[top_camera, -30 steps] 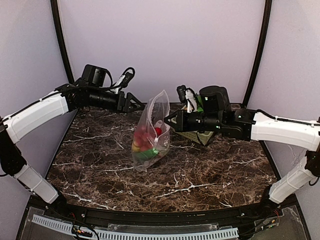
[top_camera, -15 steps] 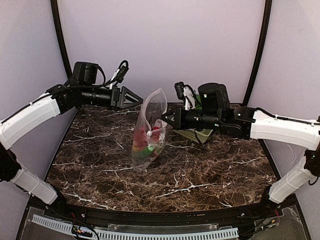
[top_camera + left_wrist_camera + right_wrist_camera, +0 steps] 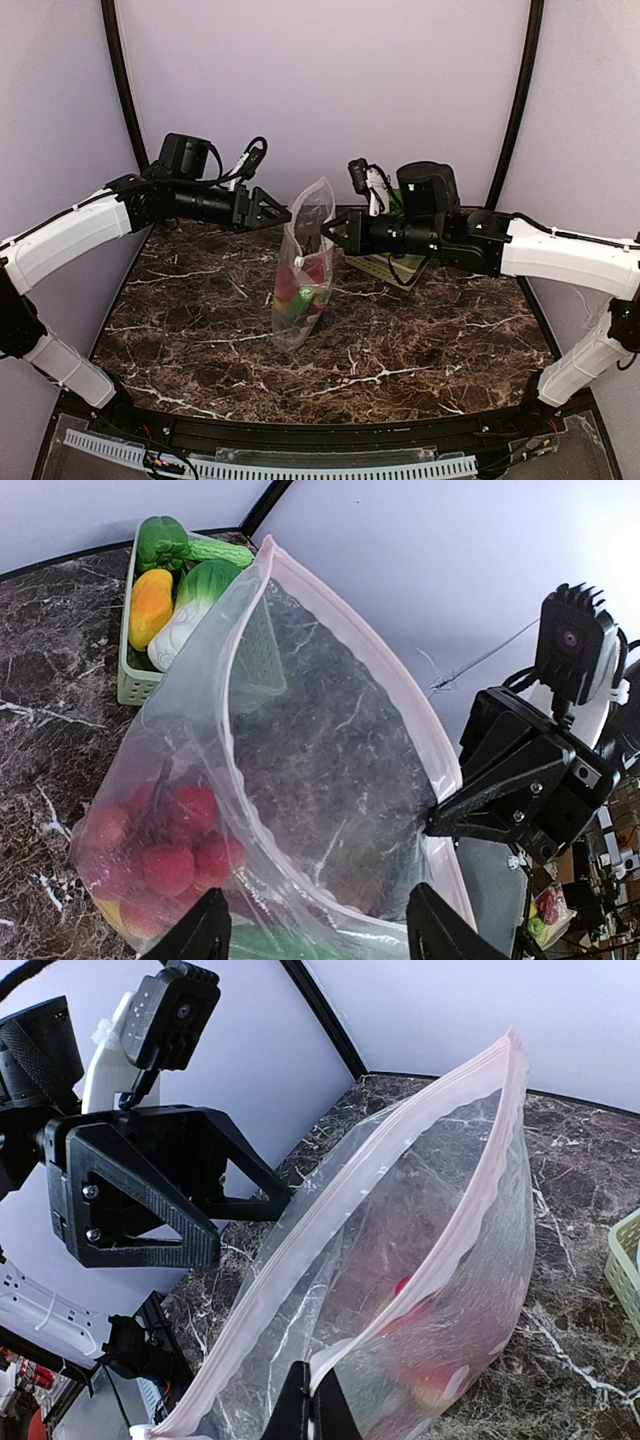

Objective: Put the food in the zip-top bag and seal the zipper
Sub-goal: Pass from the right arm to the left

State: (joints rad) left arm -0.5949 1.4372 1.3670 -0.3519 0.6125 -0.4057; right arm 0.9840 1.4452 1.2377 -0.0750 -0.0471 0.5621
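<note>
Zip-top bag (image 3: 300,270): upright on marble table (image 3: 420,340), mouth up and gaping.
Contents: red tomato cluster (image 3: 165,840), low in bag.
Right gripper (image 3: 312,1405): pinching zipper (image 3: 503,1140) strip at one bag rim.
Left gripper (image 3: 315,935): spread, at opposite bag rim, contact unclear.
Pale green lattice basket (image 3: 135,685) beside bag: green pepper (image 3: 160,540), cucumber (image 3: 220,552), bok choy (image 3: 195,600).
</note>
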